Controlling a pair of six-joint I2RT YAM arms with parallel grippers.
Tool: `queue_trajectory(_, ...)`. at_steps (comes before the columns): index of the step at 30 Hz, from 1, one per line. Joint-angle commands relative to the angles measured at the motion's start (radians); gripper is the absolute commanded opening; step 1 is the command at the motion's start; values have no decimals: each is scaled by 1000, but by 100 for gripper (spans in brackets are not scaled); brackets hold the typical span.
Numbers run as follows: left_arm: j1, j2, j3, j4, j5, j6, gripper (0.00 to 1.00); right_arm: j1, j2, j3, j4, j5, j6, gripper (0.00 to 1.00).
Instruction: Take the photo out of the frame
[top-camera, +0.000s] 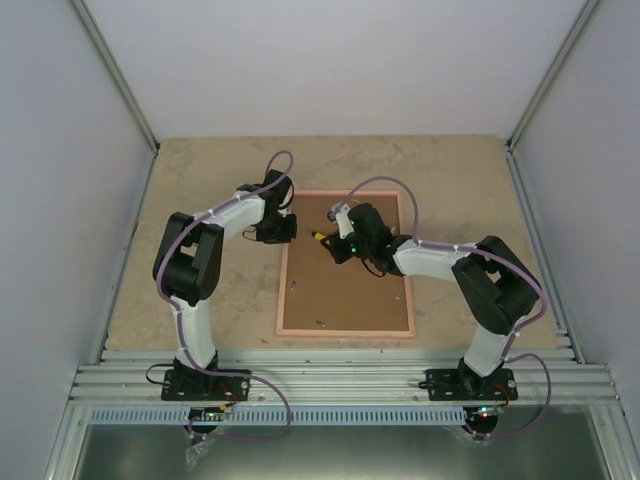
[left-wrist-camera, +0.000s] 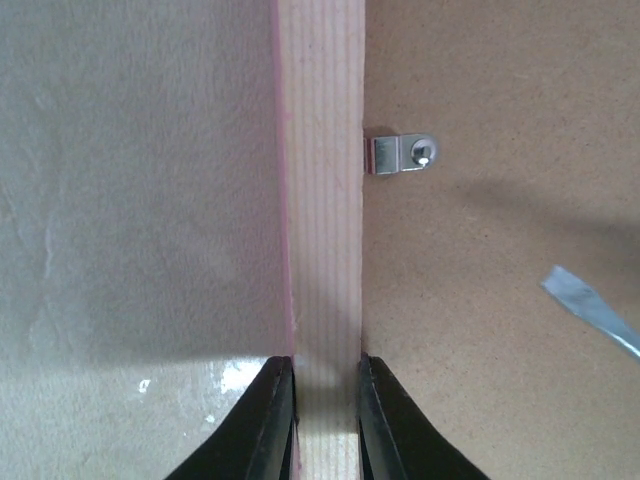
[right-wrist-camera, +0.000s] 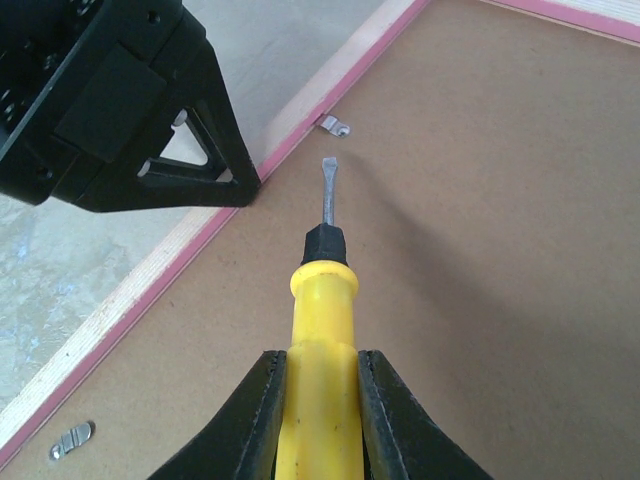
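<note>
Yellow screwdriver (right-wrist-camera: 320, 330) is sitting clamped in the right jaws, aiming at a clip (right-wrist-camera: 335, 126). Left jaws are pinching the frame (left-wrist-camera: 320, 200) by its rail, likely stiff and light.

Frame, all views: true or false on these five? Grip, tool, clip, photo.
1. The frame lies back up, with its brown board showing. True.
2. The left pincer is closed on the frame's side rail. True.
3. The right pincer holds pliers. False: it holds a yellow-handled screwdriver.
4. The screwdriver's tip is under the clip. False: the tip is short of the clip, with bare board between them.
5. The photo lies out on the table. False: no photo is in view, and the board covers the frame's opening.
</note>
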Motion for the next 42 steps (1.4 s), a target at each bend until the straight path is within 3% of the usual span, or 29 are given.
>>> queue_trajectory(1,-24,-33,-35,-22,63,9,13,2,40,42,43,-62,-17,0)
queue_trajectory(24,-64,-46,-58,-26,77,-5,13,0,146,81,54,23,-16,0)
queue_trajectory(42,-65,-67,-83,-18,76,-31,12,-3,137,92,25,89,8,0)
